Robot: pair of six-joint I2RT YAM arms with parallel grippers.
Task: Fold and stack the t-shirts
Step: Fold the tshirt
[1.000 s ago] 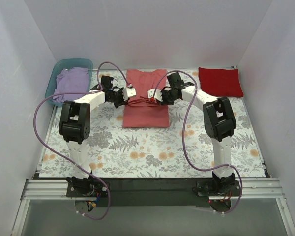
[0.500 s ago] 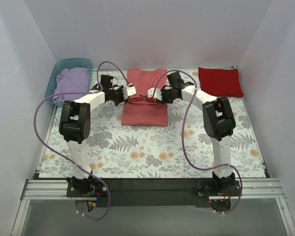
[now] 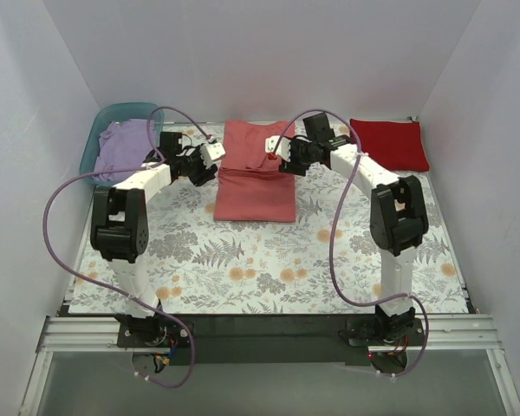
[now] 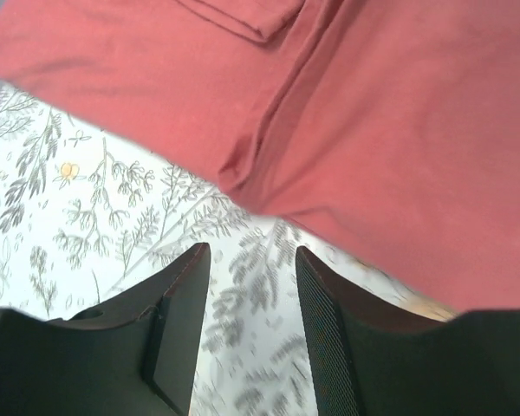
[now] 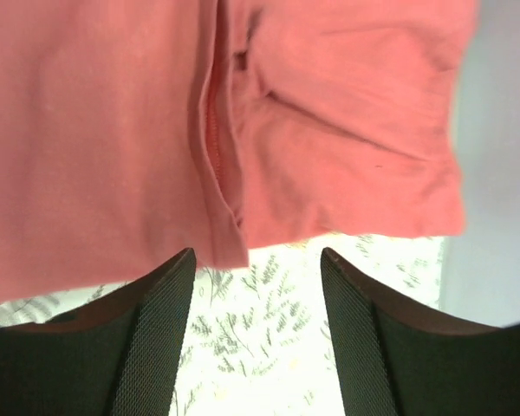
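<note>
The salmon-pink t-shirt lies folded on the floral cloth at the middle back, with a crease across it. My left gripper hovers at its left edge, open, with only floral cloth showing between the fingers; the shirt lies just beyond the tips. At the shirt's right edge my right gripper is also open and empty, the shirt's seam edge just ahead. The deep red t-shirt lies folded at the back right. The lavender t-shirt lies crumpled in the tub.
A teal plastic tub stands at the back left corner. The white floral cloth covers the table. White walls close in the back and both sides. Purple cables loop off both arms.
Both grippers have opened and let go of the bunched middle of the salmon-pink shirt, drawing outward and back. The fold still lies rumpled.
</note>
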